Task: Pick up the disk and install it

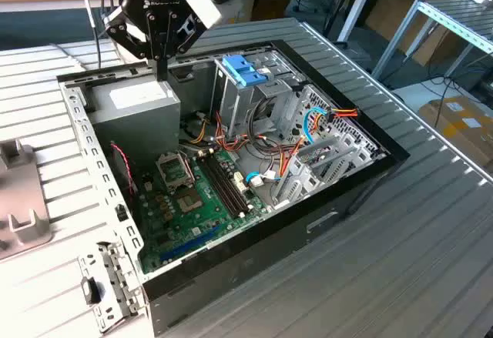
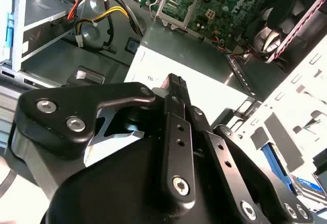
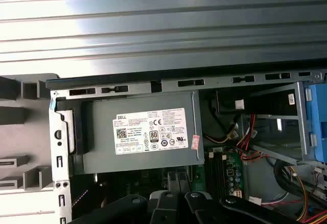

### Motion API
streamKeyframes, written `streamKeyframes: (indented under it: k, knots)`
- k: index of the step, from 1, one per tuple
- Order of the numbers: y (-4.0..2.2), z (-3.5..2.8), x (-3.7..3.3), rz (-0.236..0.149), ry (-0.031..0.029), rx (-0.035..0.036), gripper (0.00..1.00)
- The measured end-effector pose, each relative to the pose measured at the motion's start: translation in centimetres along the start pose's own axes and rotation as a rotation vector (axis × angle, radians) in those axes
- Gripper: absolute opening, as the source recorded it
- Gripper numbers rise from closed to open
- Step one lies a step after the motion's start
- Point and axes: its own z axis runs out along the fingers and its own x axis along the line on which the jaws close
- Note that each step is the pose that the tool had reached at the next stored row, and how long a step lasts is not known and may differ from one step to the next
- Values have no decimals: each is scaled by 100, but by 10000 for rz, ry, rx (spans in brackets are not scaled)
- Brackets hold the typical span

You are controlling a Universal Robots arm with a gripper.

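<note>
I see the gripper (image 1: 162, 72) hanging over the PSU (image 1: 135, 99), upper left of the exterior view. The fingers (image 2: 177, 89) look pressed together, nothing held. I can't pin the disk down. A light-blue piece (image 1: 245, 68) sits atop the drive cage (image 1: 239, 103), upper centre, well apart on the exterior view's right of the gripper. Can't tell if that's it.

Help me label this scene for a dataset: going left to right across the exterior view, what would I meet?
Grey fixture → power supply → memory slots → red-orange wires → cardboard box. The blue tabbed piece overlaps the memory slots, so it is left out.
</note>
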Motion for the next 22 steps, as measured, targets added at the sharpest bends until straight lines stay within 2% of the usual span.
streamKeyframes:
  k: [22]
  knots:
    - [-5, -2, 68, 1, 0, -1, 11]
